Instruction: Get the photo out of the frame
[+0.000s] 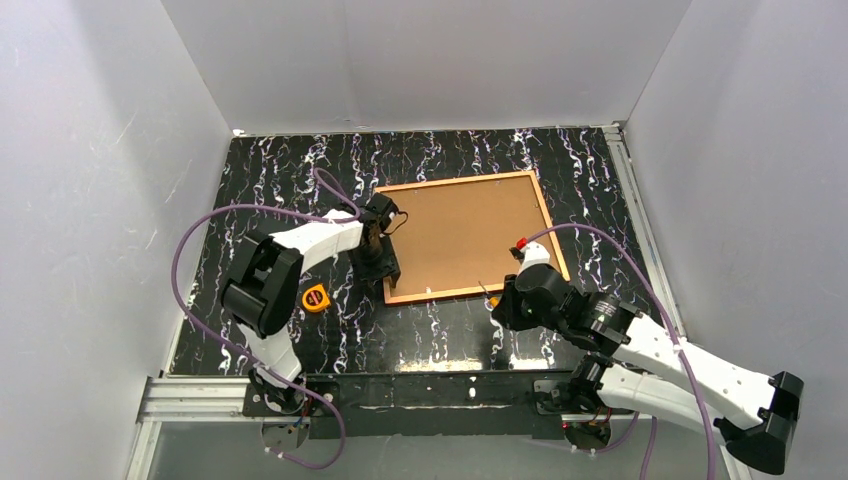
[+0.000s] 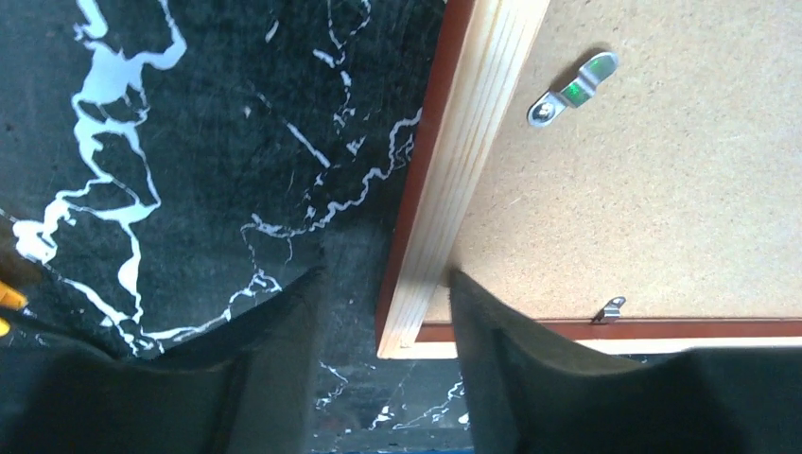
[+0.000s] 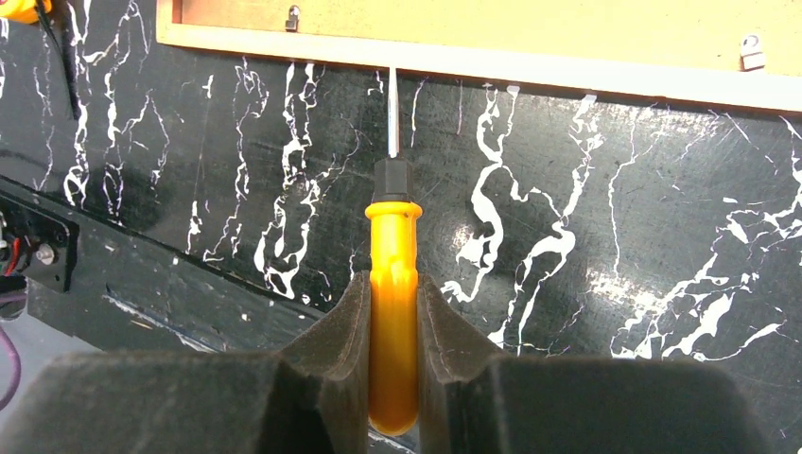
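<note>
The frame (image 2: 463, 161) lies face down on the bench (image 1: 300, 170), the photo (image 1: 470, 235) board-side up inside it, pinned by swivel clips (image 2: 572, 90). Our left claw (image 2: 385, 276) stands spread astride the near-left corner. Our right claw (image 3: 393, 284) pinches an orange screwdriver (image 3: 392, 241), tip at the near rail. We should steady the corner first (lightly, without lifting), then swing each clip aside.

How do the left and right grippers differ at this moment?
The left gripper is open and empty; the right gripper is shut on a screwdriver. The left gripper straddles the frame at its left rail, one finger over the table and one over the photo, which lies back up. The right gripper sits off the frame, with only the screwdriver's tip reaching the near rail. Both are at the frame's near end.
</note>
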`<state>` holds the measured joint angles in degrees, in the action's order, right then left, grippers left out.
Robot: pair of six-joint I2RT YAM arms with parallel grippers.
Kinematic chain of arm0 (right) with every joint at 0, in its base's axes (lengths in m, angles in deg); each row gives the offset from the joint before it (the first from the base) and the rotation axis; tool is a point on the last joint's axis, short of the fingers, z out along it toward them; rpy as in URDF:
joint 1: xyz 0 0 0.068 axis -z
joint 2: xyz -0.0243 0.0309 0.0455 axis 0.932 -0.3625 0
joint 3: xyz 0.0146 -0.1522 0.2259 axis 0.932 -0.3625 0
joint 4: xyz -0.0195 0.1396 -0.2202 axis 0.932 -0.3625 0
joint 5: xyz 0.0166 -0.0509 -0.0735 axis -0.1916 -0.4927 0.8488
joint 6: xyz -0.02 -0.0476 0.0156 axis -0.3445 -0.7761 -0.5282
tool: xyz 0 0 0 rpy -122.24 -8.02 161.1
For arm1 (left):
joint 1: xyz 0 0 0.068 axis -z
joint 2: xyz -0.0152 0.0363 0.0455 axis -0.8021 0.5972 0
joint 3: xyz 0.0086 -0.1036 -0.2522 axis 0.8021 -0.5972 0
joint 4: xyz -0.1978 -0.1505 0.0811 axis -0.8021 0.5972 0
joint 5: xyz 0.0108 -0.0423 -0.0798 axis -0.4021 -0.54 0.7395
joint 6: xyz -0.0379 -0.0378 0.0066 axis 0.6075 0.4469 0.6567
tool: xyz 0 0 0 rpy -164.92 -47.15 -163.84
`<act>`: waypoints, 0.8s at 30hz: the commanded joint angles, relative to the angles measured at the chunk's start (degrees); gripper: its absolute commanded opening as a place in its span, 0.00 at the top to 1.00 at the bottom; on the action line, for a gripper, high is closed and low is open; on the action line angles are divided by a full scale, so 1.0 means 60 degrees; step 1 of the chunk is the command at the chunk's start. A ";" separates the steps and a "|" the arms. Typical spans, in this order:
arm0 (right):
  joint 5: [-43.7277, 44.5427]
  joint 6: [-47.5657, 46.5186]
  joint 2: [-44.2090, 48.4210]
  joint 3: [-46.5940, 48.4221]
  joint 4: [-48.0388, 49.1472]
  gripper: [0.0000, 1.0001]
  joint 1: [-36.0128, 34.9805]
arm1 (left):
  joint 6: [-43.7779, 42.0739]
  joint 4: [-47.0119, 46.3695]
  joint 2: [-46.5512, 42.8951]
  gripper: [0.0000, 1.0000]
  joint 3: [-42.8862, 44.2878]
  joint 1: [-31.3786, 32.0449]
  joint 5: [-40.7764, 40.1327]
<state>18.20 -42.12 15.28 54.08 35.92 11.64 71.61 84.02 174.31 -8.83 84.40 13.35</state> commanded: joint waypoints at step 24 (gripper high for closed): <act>-0.0894 -0.0891 -0.0906 0.0304 0.0300 0.99 0.0054 | -0.7969 0.2545 0.2550 1.00 0.3571 -0.1044 -0.0394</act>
<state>14.26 -45.73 10.54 53.42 36.03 11.73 28.42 93.33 186.47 6.78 79.37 15.01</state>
